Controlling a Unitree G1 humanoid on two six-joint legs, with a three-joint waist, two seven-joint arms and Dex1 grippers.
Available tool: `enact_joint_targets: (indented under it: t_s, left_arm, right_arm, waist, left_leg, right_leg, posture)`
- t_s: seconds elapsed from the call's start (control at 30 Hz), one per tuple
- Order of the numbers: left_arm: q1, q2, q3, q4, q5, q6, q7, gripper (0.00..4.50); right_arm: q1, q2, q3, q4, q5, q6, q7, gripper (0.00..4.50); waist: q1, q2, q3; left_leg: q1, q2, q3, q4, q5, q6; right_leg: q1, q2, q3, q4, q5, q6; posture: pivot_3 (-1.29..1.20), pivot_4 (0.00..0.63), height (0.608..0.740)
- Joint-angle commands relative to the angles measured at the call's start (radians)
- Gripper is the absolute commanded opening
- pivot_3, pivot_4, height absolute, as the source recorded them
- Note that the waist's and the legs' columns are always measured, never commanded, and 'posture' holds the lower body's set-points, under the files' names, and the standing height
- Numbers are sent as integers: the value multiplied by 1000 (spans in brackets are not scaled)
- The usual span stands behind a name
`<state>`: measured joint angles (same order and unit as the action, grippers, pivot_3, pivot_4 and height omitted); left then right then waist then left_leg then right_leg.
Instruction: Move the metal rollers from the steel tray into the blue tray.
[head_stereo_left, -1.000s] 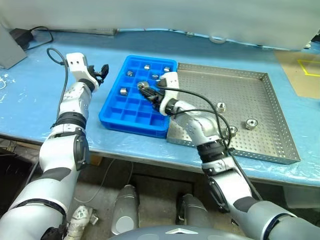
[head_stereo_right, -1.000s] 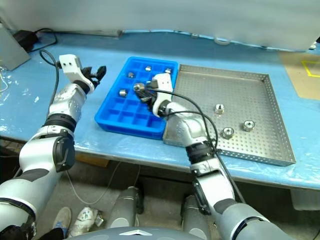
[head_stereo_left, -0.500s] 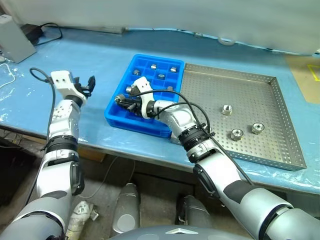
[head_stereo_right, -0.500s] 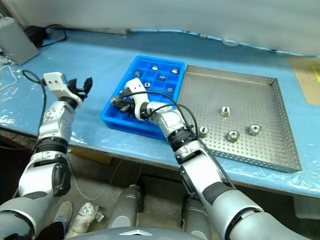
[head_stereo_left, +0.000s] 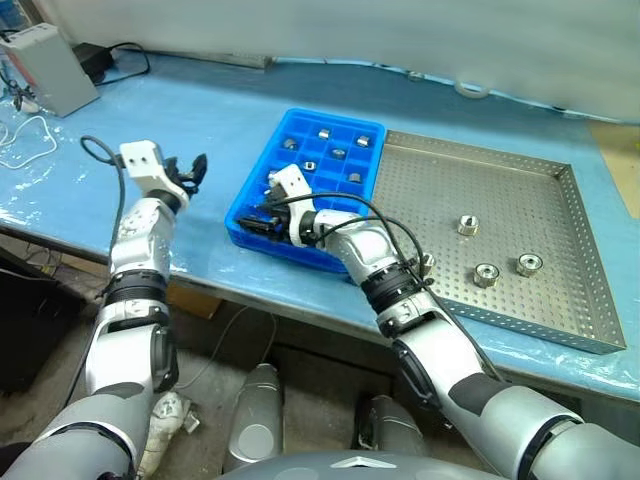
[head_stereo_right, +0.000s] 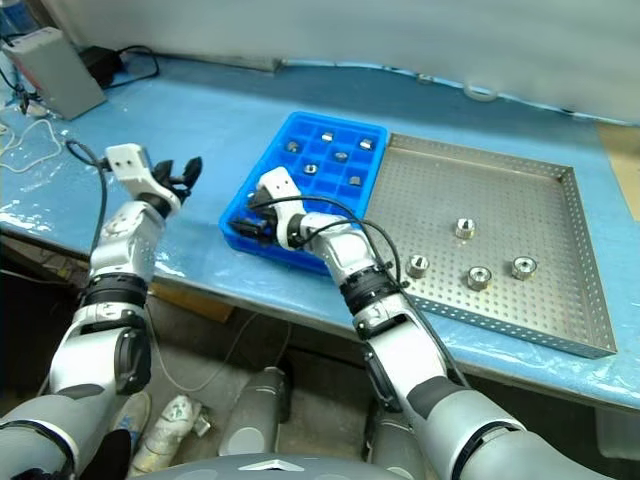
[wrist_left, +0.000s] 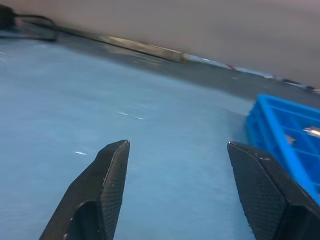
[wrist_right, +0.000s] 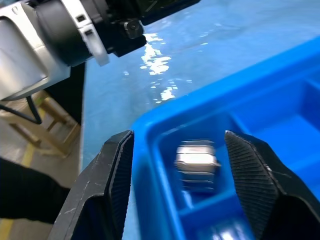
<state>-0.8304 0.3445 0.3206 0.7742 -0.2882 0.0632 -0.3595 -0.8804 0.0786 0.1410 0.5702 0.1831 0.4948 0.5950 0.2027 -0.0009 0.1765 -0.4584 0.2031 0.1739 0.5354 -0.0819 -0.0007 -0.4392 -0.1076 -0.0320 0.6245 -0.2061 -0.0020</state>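
Rollers (head_stereo_left: 487, 274) left to fetch sit well apart from both of my grippers, out on the steel tray (head_stereo_left: 560, 190) to my right: I count four there, one near the tray's near-left rim by my right forearm, one toward the middle, and a pair close together further right. All four appear to stand on end, holes up, though they are small in the head view and I would not swear to it.

My right gripper (head_stereo_left: 262, 222) hangs over the near-left corner of the blue tray (head_stereo_left: 355, 125), fingers (wrist_right: 252, 175) spread apart and empty. Between them, in the wrist view, a roller (wrist_right: 196, 161) sits in the corner compartment, blurred, touching neither finger; I judge it delivered. Several more rollers lie in the compartments at the far end of the blue tray.

My left gripper (head_stereo_left: 187, 170) hovers over bare table to the left of the blue tray, fingers parted around nothing, with the tray's edge just beside one fingertip in its wrist view.

So the next pick turns on this: the remaining rollers lie rightward from my right hand, across the whole blue tray and onto the steel one. My right arm is plainly nearer; the left would have to cross the blue tray. The roller by the steel tray's near-left rim looks the shortest reach.
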Motion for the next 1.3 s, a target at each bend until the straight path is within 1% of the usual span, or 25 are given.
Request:
enact_joint_targets:
  t_s: [0.03,0.2,0.27,0.37,0.47,0.63,0.73,0.83,0.87,0.9,1.0,1.13,1.2,1.3]
  left_arm:
    - [-104,-20,-26,58,-5,-40,-71,3426]
    - [-226,-81,-56,153,-26,-81,-253,3426]
    - [-271,-99,-86,191,-10,-101,-347,3426]
    - [-316,-131,-124,252,3,-90,-476,3426]
    - [-338,-173,-190,294,47,-109,-581,3426]
    - [-356,-259,-270,308,75,-92,-774,3426]
    - [-347,-298,-349,340,147,-129,-844,3426]
    - [-344,-316,-420,382,228,-171,-850,3426]
    - [-345,-318,-433,394,246,-179,-849,3426]
    - [-342,-324,-454,415,277,-199,-818,3426]
    - [-339,-344,-469,455,314,-224,-775,3426]
    - [-330,-381,-475,479,342,-249,-759,3426]
    - [-319,-411,-486,493,368,-257,-705,3426]
    - [-312,-442,-479,506,373,-238,-673,3426]
  right_arm:
    - [32,-30,-111,-175,76,46,-53,2938]
    - [121,-76,-259,-444,211,132,-110,2938]
    - [163,-104,-313,-569,280,180,-125,2938]
    - [246,-159,-376,-739,377,279,-148,2938]
    - [341,-197,-441,-877,458,357,-204,2938]
    - [507,-258,-499,-1077,544,437,-282,2938]
    - [621,-312,-519,-1175,585,481,-305,2938]
    - [716,-350,-548,-1230,618,499,-333,2938]
    - [736,-358,-555,-1240,626,501,-342,2938]
    - [772,-369,-586,-1257,637,499,-352,2938]
    - [835,-389,-655,-1291,682,483,-386,2938]
    - [872,-408,-689,-1308,715,462,-430,2938]
    - [878,-413,-695,-1319,733,453,-449,2938]
    - [884,-415,-691,-1331,764,438,-473,2938]
  waist:
    - [-3,0,0]
    - [-31,-1,0]
    - [-48,-1,0]
    - [-72,-1,0]
    - [-87,-1,0]
    - [-120,-1,0]
    - [-134,-1,0]
    - [-145,0,-1]
    - [-151,0,-1]
    - [-157,0,-1]
    - [-164,0,-1]
    - [-169,0,-1]
    - [-173,1,-1]
    - [-180,1,-1]
  left_leg:
    - [0,0,0,0,0,0]
    - [0,-1,2,1,1,-1]
    - [0,-1,3,2,3,-3]
    - [0,-5,3,2,1,0]
    - [3,-5,4,2,0,2]
    - [3,-5,7,3,-3,6]
    - [6,-4,9,3,-4,9]
    - [16,-2,14,2,-6,12]
    - [19,-1,16,2,-7,13]
    - [19,-2,19,2,-7,13]
    - [19,-2,21,2,-8,15]
    - [19,-2,23,2,-10,17]
    - [19,-2,24,2,-10,18]
    - [19,-2,25,2,-11,20]
  right_leg:
    - [0,0,0,0,0,0]
    - [1,1,2,-2,1,1]
    - [1,1,2,-4,1,1]
    - [1,1,3,-6,1,1]
    - [3,1,3,-7,1,1]
    - [4,1,5,-10,0,0]
    - [7,0,7,-11,0,0]
    - [18,0,8,-18,0,1]
    - [20,0,8,-18,-1,4]
    - [19,-1,9,-19,-4,8]
    - [19,-1,10,-20,-4,9]
    - [19,-1,11,-21,-3,8]
    - [19,-1,11,-21,-3,7]
    - [19,-2,11,-22,-3,7]
  posture:
    - [107,150,740]
    - [-40,150,740]
    - [-93,150,740]
    - [-158,150,740]
    - [-213,150,740]
    - [-310,150,740]
    - [-360,150,740]
    - [-406,150,740]
    - [-417,150,740]
    - [-434,150,740]
    - [-464,150,740]
    - [-509,150,740]
    - [-521,150,740]
    - [-529,150,740]
